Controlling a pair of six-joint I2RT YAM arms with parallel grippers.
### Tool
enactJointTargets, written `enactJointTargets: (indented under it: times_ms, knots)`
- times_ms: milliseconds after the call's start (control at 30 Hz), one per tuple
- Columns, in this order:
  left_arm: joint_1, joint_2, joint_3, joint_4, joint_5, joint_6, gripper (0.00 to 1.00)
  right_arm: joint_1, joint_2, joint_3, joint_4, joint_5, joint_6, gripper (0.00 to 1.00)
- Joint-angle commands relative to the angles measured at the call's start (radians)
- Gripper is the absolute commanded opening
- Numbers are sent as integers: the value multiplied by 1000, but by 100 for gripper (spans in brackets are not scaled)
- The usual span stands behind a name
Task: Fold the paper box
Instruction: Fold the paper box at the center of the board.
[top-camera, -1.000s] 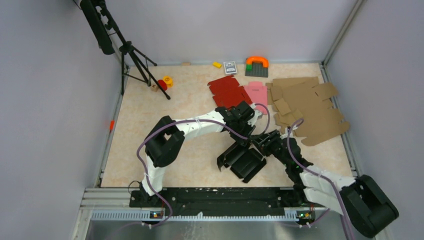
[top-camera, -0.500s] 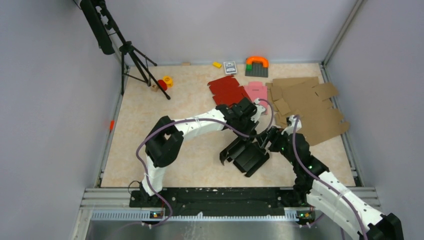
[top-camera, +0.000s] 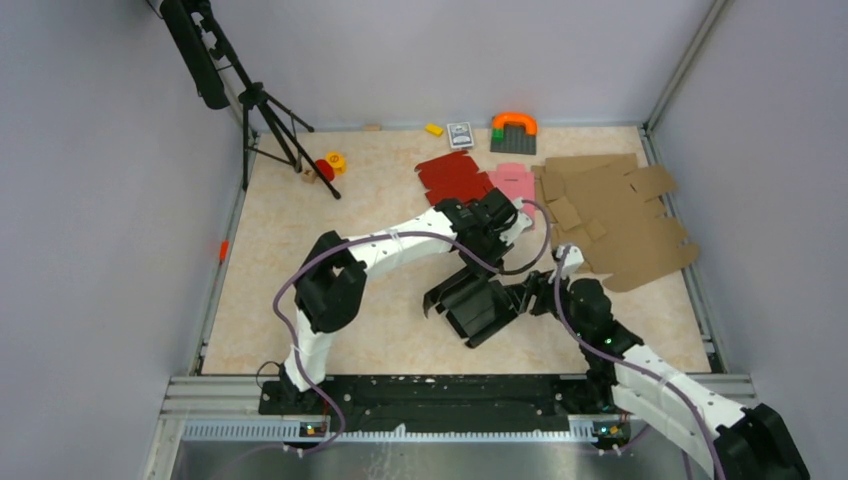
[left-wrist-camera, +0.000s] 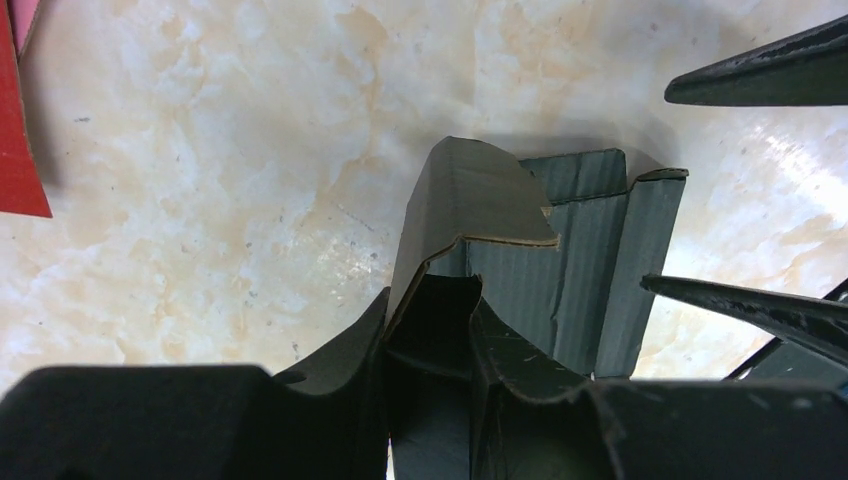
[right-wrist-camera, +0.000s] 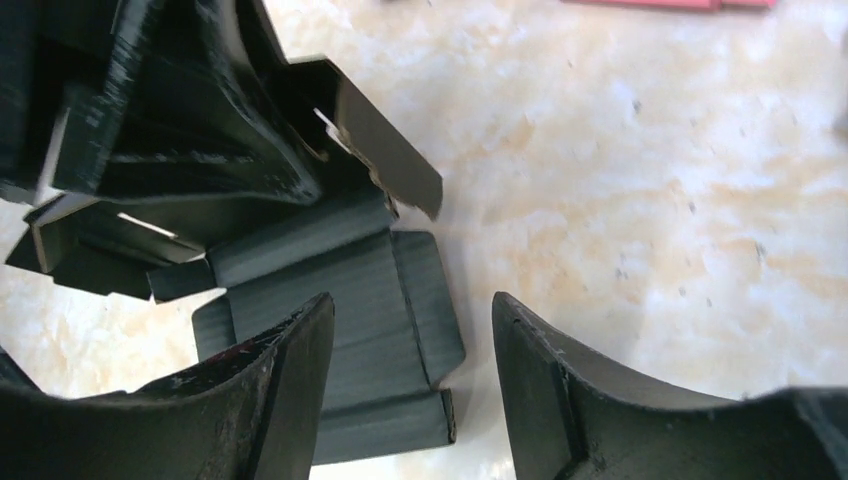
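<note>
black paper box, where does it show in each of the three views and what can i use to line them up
top external: the paper box lies just below the middle of the picture, on the tabletop.
left wrist: centre down to the bottom edge, partly folded, with flaps standing up.
right wrist: the left half of the picture, from top to bottom.
shared landmark: the marbled beige tabletop under the box, seen in all three views.
</note>
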Motion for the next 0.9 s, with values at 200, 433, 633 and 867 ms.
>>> enactJointTargets:
  times_ms: [200, 433, 633, 867]
  knots:
    - [54, 14, -16, -68, -197, 97, 20, 43, 355, 25, 612, -40, -159, 55]
    - [172, -12, -107, 30, -169, 165, 21, 48, 689, 132, 891, -157, -224, 60]
    - [206, 18, -118, 37, -147, 213, 21, 61, 982, 209, 1160, -146, -329, 56]
    - [228, -10, -89, 9, -107, 204, 23, 67, 1133, 282, 1261, -136, -350, 54]
